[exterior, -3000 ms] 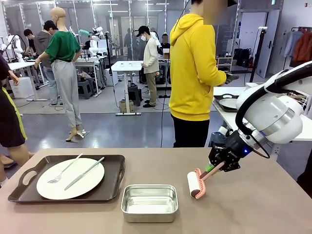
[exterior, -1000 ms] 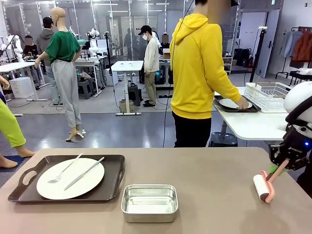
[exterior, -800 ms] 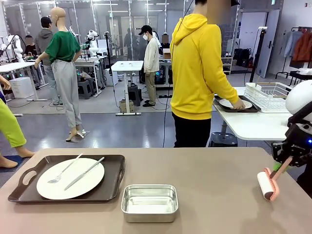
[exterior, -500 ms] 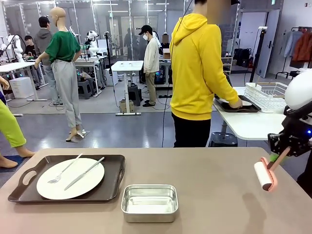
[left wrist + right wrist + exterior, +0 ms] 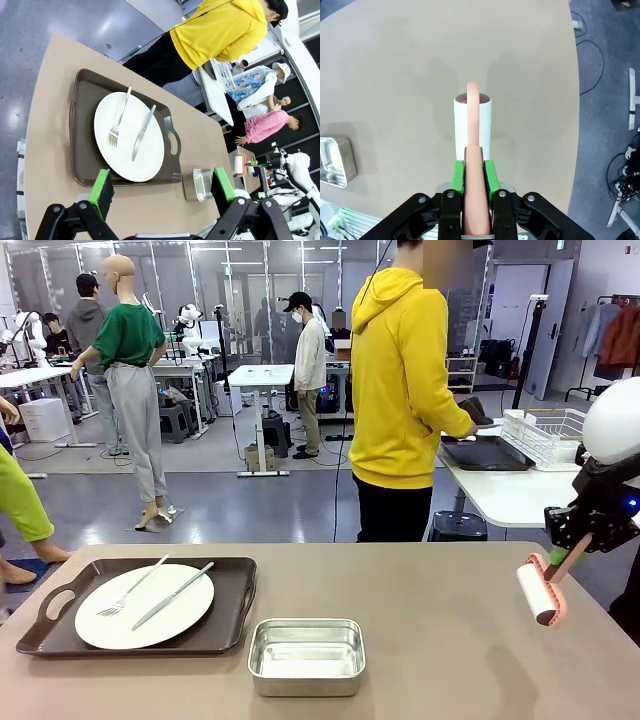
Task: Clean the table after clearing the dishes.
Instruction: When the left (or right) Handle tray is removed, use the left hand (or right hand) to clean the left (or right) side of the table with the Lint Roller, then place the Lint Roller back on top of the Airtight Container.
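Observation:
On the left of the taupe table (image 5: pixel 440 610) one of the dishes, a white plate (image 5: pixel 145 608) with a fork (image 5: pixel 130 590) and a knife (image 5: pixel 172 595), lies on a dark brown tray (image 5: pixel 240 590). At the right table edge my right gripper (image 5: pixel 568 554) is shut on the pink handle of a white roller (image 5: pixel 537 593), which hangs tilted just above the table. The right wrist view shows the roller (image 5: pixel 461 125) straight ahead of that gripper (image 5: pixel 473 172). High over the table's end, my left gripper (image 5: pixel 162 185) is open and looks down at the plate (image 5: pixel 127 145) and tray (image 5: pixel 82 150).
A small steel pan (image 5: pixel 306 655) stands near the front middle of the table. A person in a yellow hoodie (image 5: pixel 405 390) stands at the far side, turned toward a white table with a dark tray (image 5: pixel 487 452) and a dish rack (image 5: pixel 555 430).
My right gripper has lifted the roller off the table and tilted it up at the right edge. The plate on the far white table's tray has been taken off it.

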Available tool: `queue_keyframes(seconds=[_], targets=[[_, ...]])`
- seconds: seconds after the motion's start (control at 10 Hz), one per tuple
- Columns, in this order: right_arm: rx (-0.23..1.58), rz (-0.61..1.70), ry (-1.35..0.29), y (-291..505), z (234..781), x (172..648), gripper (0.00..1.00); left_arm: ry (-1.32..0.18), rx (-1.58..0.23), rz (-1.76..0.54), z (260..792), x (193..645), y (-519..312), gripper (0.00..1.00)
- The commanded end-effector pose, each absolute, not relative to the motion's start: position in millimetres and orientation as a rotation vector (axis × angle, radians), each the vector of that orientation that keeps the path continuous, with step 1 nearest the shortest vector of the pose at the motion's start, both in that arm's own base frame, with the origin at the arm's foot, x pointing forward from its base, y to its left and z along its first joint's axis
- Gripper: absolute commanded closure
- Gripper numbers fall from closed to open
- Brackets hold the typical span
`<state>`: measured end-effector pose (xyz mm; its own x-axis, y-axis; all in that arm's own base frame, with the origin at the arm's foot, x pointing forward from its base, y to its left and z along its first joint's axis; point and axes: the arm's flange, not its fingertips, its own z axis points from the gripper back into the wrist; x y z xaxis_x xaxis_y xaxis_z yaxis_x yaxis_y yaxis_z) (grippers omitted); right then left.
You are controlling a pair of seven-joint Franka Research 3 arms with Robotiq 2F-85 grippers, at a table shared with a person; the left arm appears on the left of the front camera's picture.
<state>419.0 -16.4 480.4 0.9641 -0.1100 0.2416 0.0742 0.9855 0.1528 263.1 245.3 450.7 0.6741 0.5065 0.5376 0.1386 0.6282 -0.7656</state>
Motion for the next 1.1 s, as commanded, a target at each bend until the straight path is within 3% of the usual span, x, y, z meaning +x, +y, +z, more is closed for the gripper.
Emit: queue_keyframes(seconds=[0.0, 1.0], targets=[[0.146, -0.099, -0.255, -16.3, 481.5, 421.4, 0.79, -0.83, -0.883, 0.229, 450.0, 262.0, 247.5, 0.0], [0.147, -0.097, -0.249, -18.3, 478.9, 419.8, 0.79, -0.83, -0.883, 0.229, 450.0, 262.0, 247.5, 0.0]])
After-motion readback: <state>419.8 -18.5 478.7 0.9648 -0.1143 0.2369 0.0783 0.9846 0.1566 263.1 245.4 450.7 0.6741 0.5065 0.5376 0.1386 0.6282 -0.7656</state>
